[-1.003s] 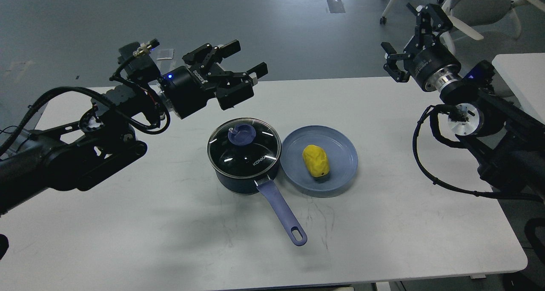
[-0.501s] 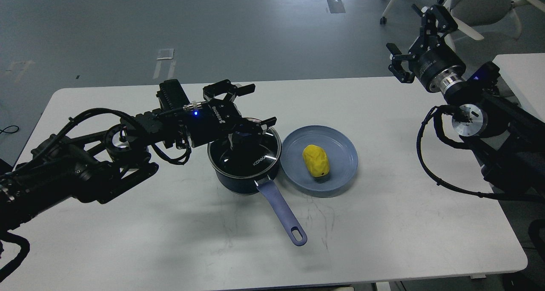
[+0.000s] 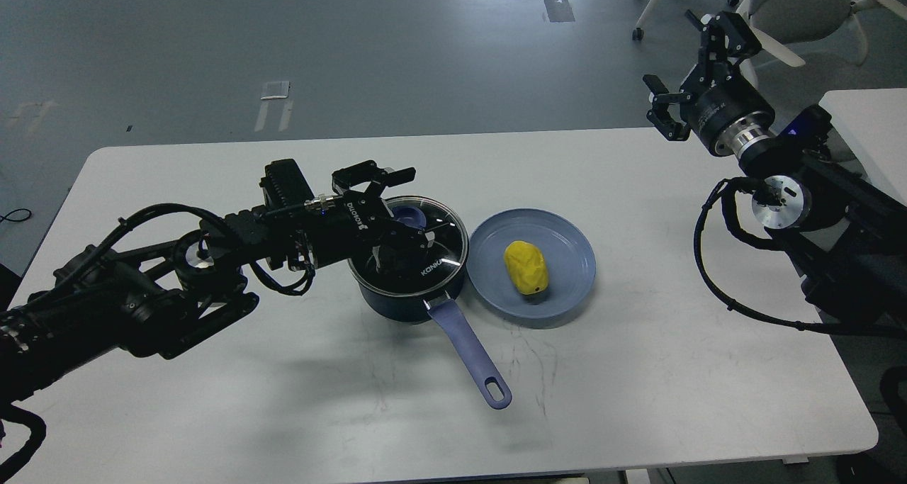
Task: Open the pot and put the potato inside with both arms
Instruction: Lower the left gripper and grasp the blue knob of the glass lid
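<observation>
A dark blue pot [image 3: 407, 296] stands mid-table with its glass lid [image 3: 439, 246] on and its long blue handle [image 3: 471, 353] pointing at the front edge. The lid's blue knob [image 3: 409, 217] shows between the fingers of my left gripper [image 3: 402, 211], which is open and low over the lid, one finger behind the knob and one in front. A yellow potato [image 3: 526, 267] lies on a blue plate [image 3: 567, 243] just right of the pot. My right gripper [image 3: 689, 66] is open and empty, raised beyond the table's far right corner.
The white table [image 3: 638, 370] carries only the pot and plate. A second white table [image 3: 861, 112] stands at the right edge. A white office chair [image 3: 786, 9] stands on the floor at the top right, behind my right arm.
My left gripper came down almost straight from high above the pot to the pot lid and now straddles the knob. The right gripper has hardly moved.
</observation>
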Available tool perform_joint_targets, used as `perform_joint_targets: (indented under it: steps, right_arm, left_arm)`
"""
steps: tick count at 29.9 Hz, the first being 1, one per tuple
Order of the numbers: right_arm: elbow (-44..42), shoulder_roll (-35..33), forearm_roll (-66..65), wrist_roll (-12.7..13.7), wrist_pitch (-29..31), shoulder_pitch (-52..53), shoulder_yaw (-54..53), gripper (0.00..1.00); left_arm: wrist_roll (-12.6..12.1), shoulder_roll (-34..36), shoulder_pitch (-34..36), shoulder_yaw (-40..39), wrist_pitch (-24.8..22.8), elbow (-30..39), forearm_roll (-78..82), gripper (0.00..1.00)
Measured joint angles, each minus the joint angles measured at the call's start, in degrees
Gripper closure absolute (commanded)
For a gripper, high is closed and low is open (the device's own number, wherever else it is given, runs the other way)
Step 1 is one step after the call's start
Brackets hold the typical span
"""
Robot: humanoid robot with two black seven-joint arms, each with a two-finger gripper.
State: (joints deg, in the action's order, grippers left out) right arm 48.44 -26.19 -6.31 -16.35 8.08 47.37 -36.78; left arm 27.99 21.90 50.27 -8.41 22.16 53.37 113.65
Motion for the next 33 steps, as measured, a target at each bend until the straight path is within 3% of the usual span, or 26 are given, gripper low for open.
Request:
perform_joint_targets:
  steps: [29,31,33]
  right_arm:
    - [0.1,-0.2,0.0,0.2,0.0,0.1,0.6,0.00]
    - [0.1,-0.2,0.0,0.2,0.0,0.1,0.7,0.00]
    - [0.1,-0.2,0.0,0.2,0.0,0.0,0.7,0.00]
  left_arm:
    - [0.0,0.2,-2.2,1.0,0.0,-2.2,-0.4,0.03]
    - [0.0,0.2,-2.3,1.1,0.0,-2.3,-0.4,0.06]
    - [0.0,0.1,-2.3,1.3,0.0,-2.3,-0.4,0.17]
